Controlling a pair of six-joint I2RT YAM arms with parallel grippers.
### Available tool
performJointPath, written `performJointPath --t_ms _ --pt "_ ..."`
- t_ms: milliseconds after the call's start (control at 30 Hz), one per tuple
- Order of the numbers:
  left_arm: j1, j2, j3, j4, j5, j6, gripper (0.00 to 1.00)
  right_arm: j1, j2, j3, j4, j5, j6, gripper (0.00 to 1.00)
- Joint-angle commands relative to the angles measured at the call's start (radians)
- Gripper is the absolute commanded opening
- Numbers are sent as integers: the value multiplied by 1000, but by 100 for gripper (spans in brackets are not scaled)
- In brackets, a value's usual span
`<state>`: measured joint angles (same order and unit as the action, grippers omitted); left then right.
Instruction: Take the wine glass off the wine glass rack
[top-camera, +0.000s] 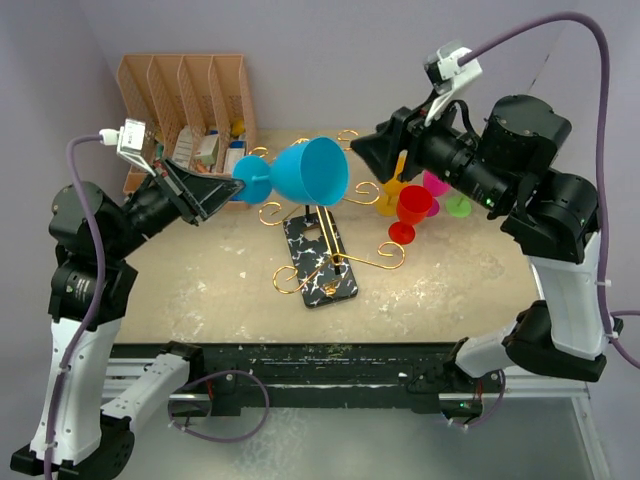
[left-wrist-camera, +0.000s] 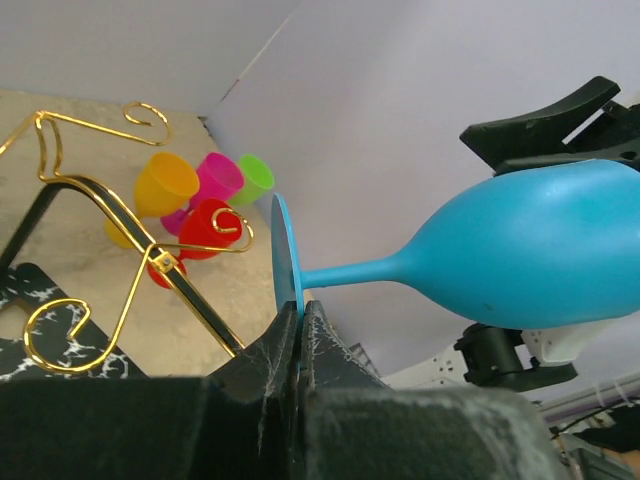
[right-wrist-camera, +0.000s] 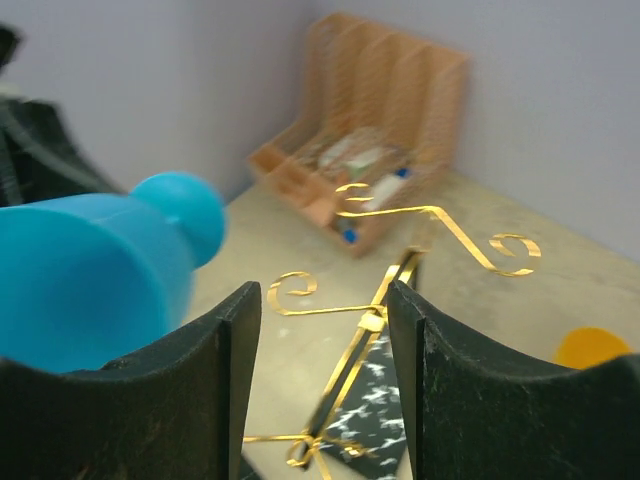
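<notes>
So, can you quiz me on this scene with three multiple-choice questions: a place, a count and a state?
1. Where is the blue wine glass?
A. lying on the table
B. in the air, gripped by its foot
C. inside the peach organiser

2. How many small glasses stand beside the gold rack?
A. two
B. four
C. six

3. The right arm's jaws are:
A. open
B. shut on the blue stem
C. shut on a red glass

Answers: 1 B, the left arm's jaws pinch its flat foot; 2 B, orange, red, pink and green; 3 A, a clear gap shows between them, gripping nothing.
</notes>
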<state>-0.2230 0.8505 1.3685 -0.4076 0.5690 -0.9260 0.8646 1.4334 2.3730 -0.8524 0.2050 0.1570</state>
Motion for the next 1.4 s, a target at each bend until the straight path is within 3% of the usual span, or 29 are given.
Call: performJointPath --t_ms 0,567,867,1367 --pt "0 28 90 -134 -41 177 0 -3 -37 22 30 -387 120 56" --pt "0 33 131 -159 -54 196 0 -3 -74 -89 84 -395 136 52" --pt "1 31 133 -163 -51 196 0 -3 -120 -119 87 -322 134 48" --pt "0 29 153 -143 -27 176 0 -2 -50 -158 119 -333 122 48"
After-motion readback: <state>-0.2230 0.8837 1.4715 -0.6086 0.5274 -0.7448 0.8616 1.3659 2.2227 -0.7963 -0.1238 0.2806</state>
